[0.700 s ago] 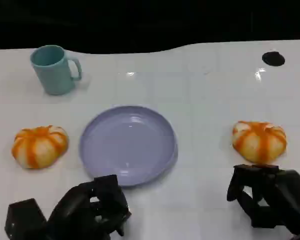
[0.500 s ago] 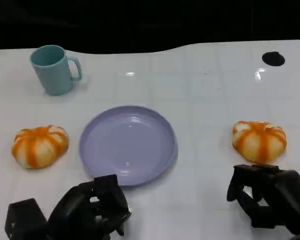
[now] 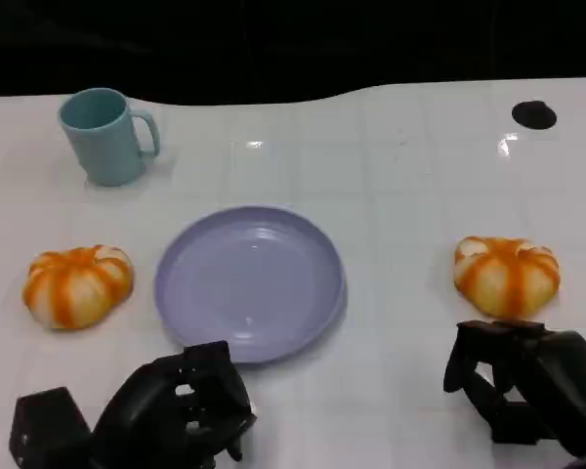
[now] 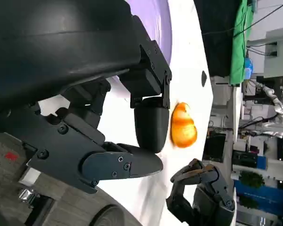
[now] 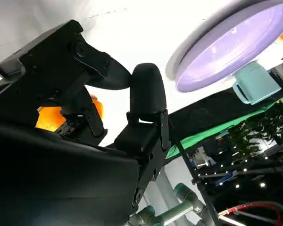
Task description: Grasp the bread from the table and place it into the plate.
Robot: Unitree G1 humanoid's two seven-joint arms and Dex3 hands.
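Nothing you can see has moved since the earlier frames: both hands and every object sit where they were. Your right hand hovers low over the table with its fingers curled in and tips together, holding nothing; the right bread lies just beyond its fingertips, close but not touching. Your left hand is likewise empty, fingers loosely bent, with the near rim of the purple plate just ahead of it. A second bread rests on the table ahead and to the outside of that left hand, beside the plate but apart from it. Farther out, beyond that bread, a teal mug stands upright. From the left wrist view you see the right bread past the left fingers, with the right hand close by it.
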